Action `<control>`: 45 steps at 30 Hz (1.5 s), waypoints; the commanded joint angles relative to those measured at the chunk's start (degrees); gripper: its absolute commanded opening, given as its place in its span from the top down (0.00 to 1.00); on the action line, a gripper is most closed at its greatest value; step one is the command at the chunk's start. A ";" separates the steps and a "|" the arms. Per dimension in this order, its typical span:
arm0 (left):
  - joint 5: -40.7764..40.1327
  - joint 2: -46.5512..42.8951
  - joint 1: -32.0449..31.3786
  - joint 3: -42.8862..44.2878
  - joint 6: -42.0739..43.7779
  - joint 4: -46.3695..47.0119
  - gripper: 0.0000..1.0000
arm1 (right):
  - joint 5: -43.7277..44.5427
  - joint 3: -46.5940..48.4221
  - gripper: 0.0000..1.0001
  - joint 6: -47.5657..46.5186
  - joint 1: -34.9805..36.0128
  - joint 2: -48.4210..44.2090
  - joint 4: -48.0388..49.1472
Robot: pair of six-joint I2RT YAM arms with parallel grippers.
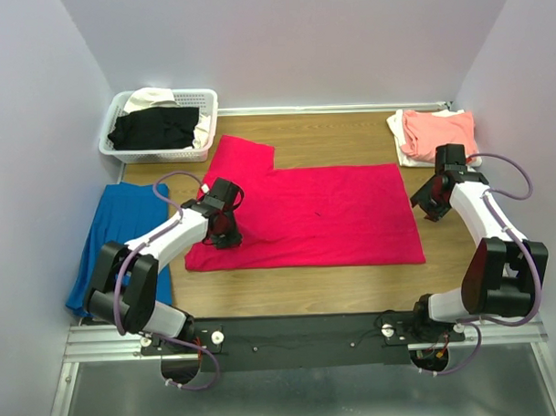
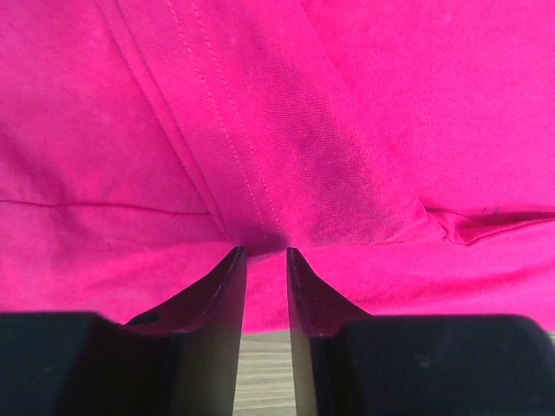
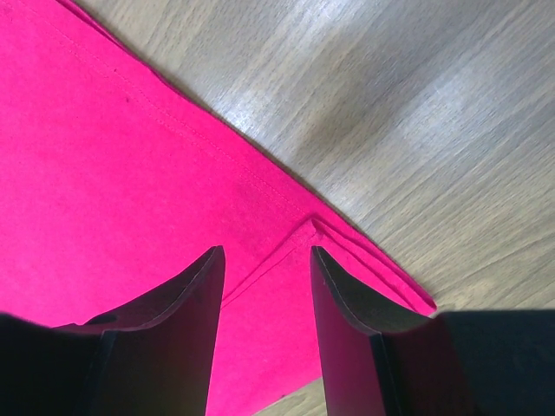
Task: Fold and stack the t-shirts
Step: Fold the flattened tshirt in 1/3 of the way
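Observation:
The crimson-red t-shirt (image 1: pixel 324 211) lies spread flat on the wooden table, one sleeve pointing to the back left. My left gripper (image 1: pixel 226 235) is down on its left part. In the left wrist view my left gripper (image 2: pixel 262 251) has its jaws nearly together, closing on a gathered fold of the red t-shirt (image 2: pixel 390 104) near its edge. My right gripper (image 1: pixel 427 205) hovers at the shirt's right edge. In the right wrist view my right gripper (image 3: pixel 264 251) is open over a hemmed corner of the red t-shirt (image 3: pixel 104 173). A salmon-pink t-shirt (image 1: pixel 437 132) lies folded on a cream one (image 1: pixel 400 142) at the back right.
A white lattice basket (image 1: pixel 157 156) at the back left holds a black t-shirt (image 1: pixel 155 128) and a white one (image 1: pixel 148 97). A blue garment (image 1: pixel 119 227) lies along the left edge. Walls close in on the left, back and right.

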 commanded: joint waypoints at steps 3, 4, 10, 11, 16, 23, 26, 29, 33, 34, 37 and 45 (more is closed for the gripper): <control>0.75 2.24 -1.02 -0.07 -1.00 0.75 0.69 | 0.19 -0.24 0.48 -0.98 -0.36 0.42 -0.29; 0.75 2.42 -1.11 -0.24 -1.09 0.84 0.69 | 0.19 -0.15 0.48 -0.98 -0.36 0.50 -0.29; -0.04 4.01 -1.73 0.55 -1.44 0.49 0.75 | 0.19 -0.41 0.48 -0.98 -0.36 0.77 -0.29; -0.22 4.09 -1.81 0.64 -1.35 0.49 0.80 | 0.11 -0.42 0.48 -0.98 -0.36 0.86 -0.29; -1.36 4.27 -1.99 2.48 -1.26 -0.74 1.00 | 0.37 -0.85 0.48 -0.90 -0.36 0.42 -0.29; -4.61 3.13 -2.25 7.31 -0.74 -3.99 1.00 | 0.46 -1.29 0.49 -0.72 -0.36 -0.02 -0.29; -5.67 2.69 -2.34 10.03 -0.39 -5.13 1.00 | 0.54 -1.38 0.49 -0.72 -0.36 -0.02 -0.29; -6.90 3.12 -2.34 13.11 0.75 -5.40 1.00 | 0.63 -1.38 0.49 -0.46 -0.36 0.15 -0.29; -7.25 7.24 -2.34 17.23 3.38 -2.51 1.00 | 0.81 -1.21 0.49 -0.11 -0.36 0.50 -0.20; -7.34 8.30 -2.34 17.77 4.00 -1.72 1.00 | 0.90 -1.12 0.49 -0.11 -0.36 0.50 -0.29; -6.90 13.40 -2.52 21.55 5.15 -0.92 1.00 | 0.90 -0.94 0.50 -0.19 -0.36 0.59 -0.38; -10.85 12.81 -2.96 22.26 4.19 -2.58 1.00 | -4.80 -0.33 0.50 -4.05 -0.10 -0.11 0.15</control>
